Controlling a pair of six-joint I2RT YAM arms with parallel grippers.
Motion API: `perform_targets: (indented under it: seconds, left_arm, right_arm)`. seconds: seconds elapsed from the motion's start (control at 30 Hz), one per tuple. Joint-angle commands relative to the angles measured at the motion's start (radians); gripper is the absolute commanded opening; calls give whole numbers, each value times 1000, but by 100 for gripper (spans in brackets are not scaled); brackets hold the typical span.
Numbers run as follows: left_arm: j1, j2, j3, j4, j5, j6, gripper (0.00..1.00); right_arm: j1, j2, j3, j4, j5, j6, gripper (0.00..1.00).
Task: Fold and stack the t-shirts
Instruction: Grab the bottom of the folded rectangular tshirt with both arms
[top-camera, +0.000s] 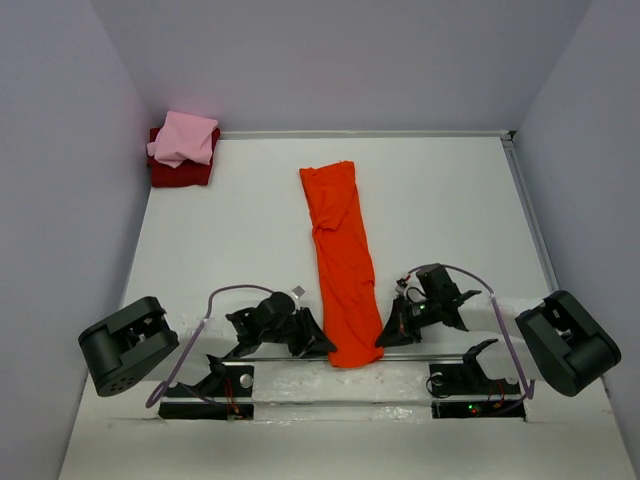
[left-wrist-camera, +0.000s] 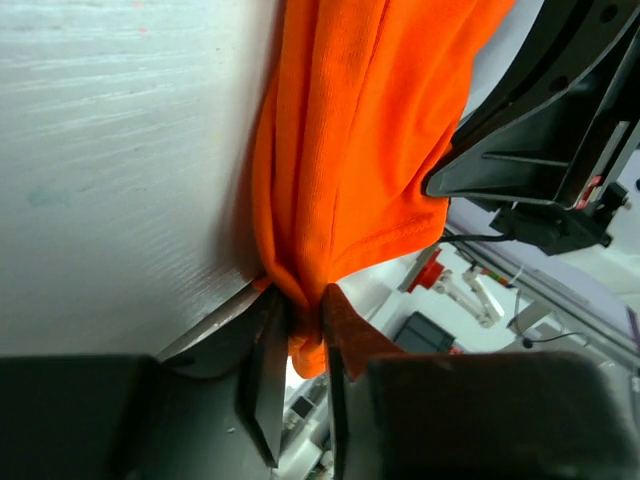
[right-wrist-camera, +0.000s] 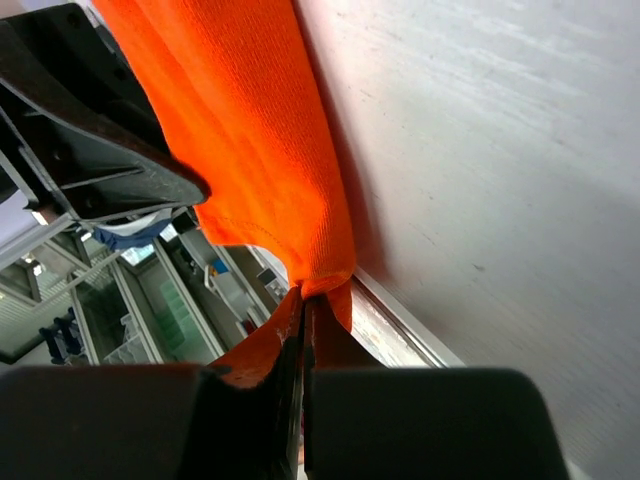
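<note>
Wrist views show your left pincer (left-wrist-camera: 300, 335) and right pincer (right-wrist-camera: 303, 312) clamped on the orange-red t-shirt (top-camera: 342, 265); only overhead shows the pink t-shirt (top-camera: 186, 138) atop the dark red t-shirt (top-camera: 178, 176), well beyond them.

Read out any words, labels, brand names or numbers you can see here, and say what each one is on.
None can be read.
The orange-red t-shirt, the light pink t-shirt and the dark red t-shirt under it are plain cloth.
No legible marking shows on the left arm, the right arm or the table.
Background clutter in the wrist views is too blurred to tell.
</note>
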Motion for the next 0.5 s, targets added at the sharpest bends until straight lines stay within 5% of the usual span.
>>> perform_targets:
  seconds: [0.0,0.47]
  left_arm:
    - [-3,-1,7,35,5,5,24]
    - [17,-50,21,-3,44,20,22]
  right_arm:
    - [11,5,33,-48,18,6,0]
    - [11,-3,170,-178,28,-44,0]
